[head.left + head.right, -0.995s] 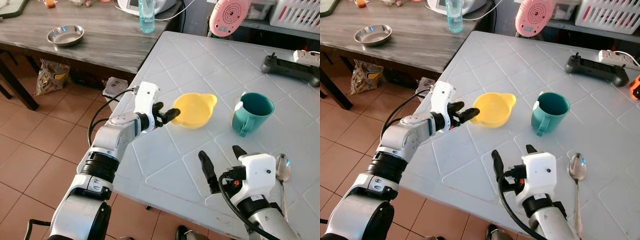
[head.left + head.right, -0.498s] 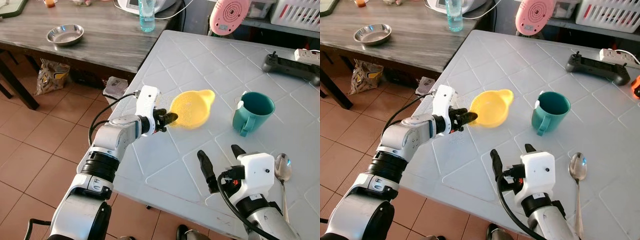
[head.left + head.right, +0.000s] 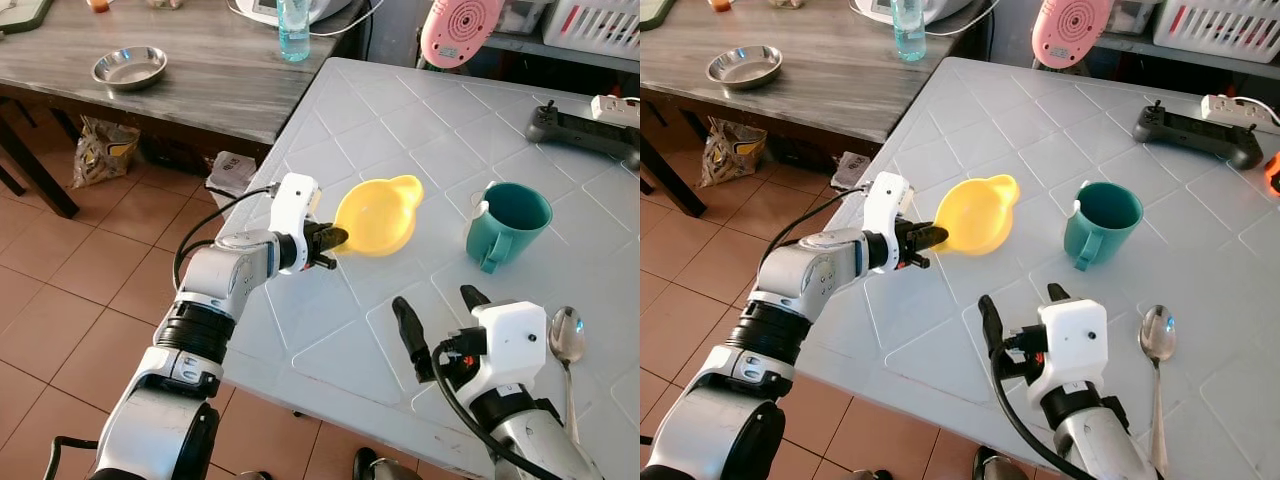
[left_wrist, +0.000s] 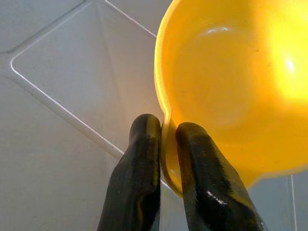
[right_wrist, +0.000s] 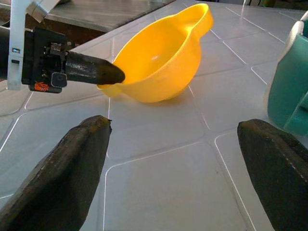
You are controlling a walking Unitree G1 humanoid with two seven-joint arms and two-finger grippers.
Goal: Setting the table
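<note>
Our left gripper (image 3: 335,240) is clamped on the yellow bowl's (image 3: 378,213) rim, tilted above the white table (image 3: 380,130); our right gripper (image 3: 440,315) hovers spread apart; teal mug (image 3: 507,222) and spoon (image 3: 566,340) lie unarranged, so most setting remains.

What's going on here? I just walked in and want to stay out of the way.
The left gripper is shut on the rim of a yellow bowl, holding it tilted with its far side lifted above the white table. The right gripper hovers open near the table's front edge. A teal mug and spoon sit nearby.
</note>
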